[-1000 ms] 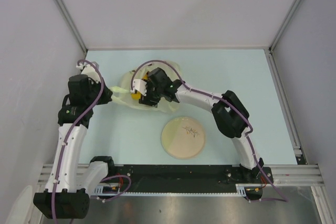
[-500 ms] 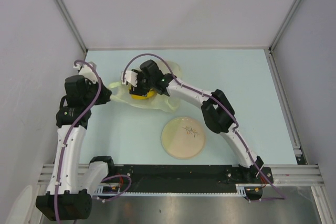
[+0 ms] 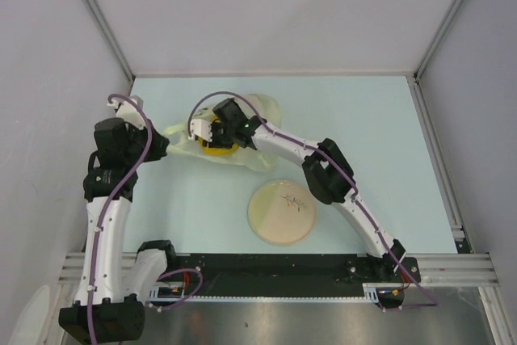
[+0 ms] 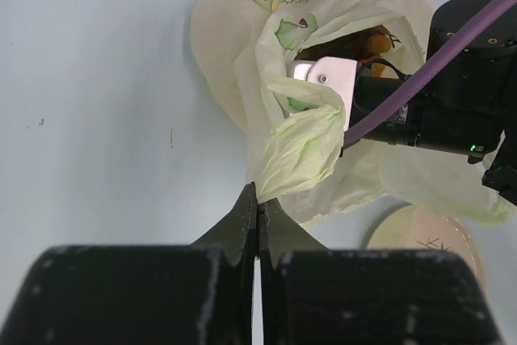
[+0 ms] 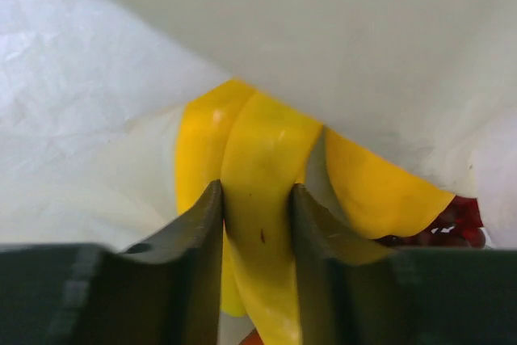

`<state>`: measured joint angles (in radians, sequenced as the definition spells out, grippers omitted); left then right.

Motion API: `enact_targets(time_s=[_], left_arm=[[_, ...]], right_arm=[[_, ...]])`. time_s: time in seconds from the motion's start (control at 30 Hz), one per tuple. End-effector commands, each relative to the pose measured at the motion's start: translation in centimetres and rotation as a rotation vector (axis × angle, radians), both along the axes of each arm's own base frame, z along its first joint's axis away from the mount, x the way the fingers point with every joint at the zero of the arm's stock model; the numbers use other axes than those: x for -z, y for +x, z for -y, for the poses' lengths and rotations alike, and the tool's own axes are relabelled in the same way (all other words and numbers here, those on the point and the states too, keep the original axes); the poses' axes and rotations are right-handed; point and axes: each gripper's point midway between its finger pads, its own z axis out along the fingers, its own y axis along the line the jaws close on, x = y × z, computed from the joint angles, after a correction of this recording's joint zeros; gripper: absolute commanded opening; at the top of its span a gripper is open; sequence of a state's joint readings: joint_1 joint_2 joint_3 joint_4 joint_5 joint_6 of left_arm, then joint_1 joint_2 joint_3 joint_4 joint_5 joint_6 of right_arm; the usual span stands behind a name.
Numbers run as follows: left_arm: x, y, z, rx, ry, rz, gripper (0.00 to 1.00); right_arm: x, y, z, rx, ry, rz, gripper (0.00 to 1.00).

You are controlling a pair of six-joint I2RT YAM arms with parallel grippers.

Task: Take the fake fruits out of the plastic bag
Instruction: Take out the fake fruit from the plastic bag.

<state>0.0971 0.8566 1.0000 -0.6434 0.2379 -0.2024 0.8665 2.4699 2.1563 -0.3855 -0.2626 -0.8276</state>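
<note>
The plastic bag [image 3: 257, 109] lies at the back left of the table, its mouth facing left. My left gripper [image 4: 258, 196] is shut on a twisted handle of the plastic bag [image 4: 311, 139] and holds it taut. My right gripper [image 5: 257, 199] is deep inside the bag, and its fingers press both sides of one yellow finger of the banana bunch [image 5: 271, 151]. A dark red grape bunch [image 5: 457, 220] shows at the right behind the bananas. In the top view the banana bunch [image 3: 216, 149] shows yellow under the right gripper [image 3: 212, 138]. Other fake fruits are hidden.
A round cream plate [image 3: 282, 212] lies on the pale blue table [image 3: 363, 127], near and right of the bag. The plate's rim [image 4: 404, 228] also shows in the left wrist view. Grey walls close the back and both sides.
My right arm has reached further left into the bag, and its jaws have narrowed onto the banana bunch. The left gripper still holds the handle and has hardly moved.
</note>
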Motion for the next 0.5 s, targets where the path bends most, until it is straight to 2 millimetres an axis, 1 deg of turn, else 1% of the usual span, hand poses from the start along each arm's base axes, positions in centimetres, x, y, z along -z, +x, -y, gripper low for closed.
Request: enact_targets(time_s=[0.0,0.03,0.07,0.1,0.13,0.23,0.3,0.33,0.37,0.47], left_arm=[[-1.1,0.4,0.1,0.01,-0.016,0.061,0.01],[-1.2,0.6,0.1,0.008,-0.015,0.068,0.0],[-1.2,0.6,0.1,0.01,-0.02,0.067,0.0],[-1.2,0.7,0.1,0.01,-0.023,0.069,0.0],[-1.3,0.9,0.3,0.015,-0.028,0.077,0.0],[-1.1,1.3,0.5,0.024,-0.05,0.072,0.0],[-1.3,1.7,0.7,0.028,-0.064,0.076,0.0],[-1.4,1.9,0.8,0.033,-0.069,0.075,0.0],[-1.6,2.0,0.9,0.035,-0.071,0.078,0.0],[-1.9,2.3,0.8,0.028,-0.083,0.082,0.0]], right_arm=[[-2.9,-0.5,1.0,0.014,0.016,0.035,0.24],[-4.2,-1.1,1.4,0.015,0.033,0.042,0.21],[-5.6,-1.5,1.1,0.01,0.065,0.061,0.21],[-6.5,-1.9,1.3,0.009,0.081,0.055,0.2],[-8.4,-2.5,1.7,0.008,0.105,0.06,0.2],[-10.5,-4.0,2.1,0.009,0.133,0.032,0.18],[-12.2,-4.7,2.8,0.019,0.149,0.031,0.17],[-12.6,-5.0,3.0,0.026,0.156,0.026,0.16],[-13.6,-5.0,3.5,0.041,0.164,0.036,0.16],[-15.1,-5.1,4.2,0.077,0.182,0.036,0.14]])
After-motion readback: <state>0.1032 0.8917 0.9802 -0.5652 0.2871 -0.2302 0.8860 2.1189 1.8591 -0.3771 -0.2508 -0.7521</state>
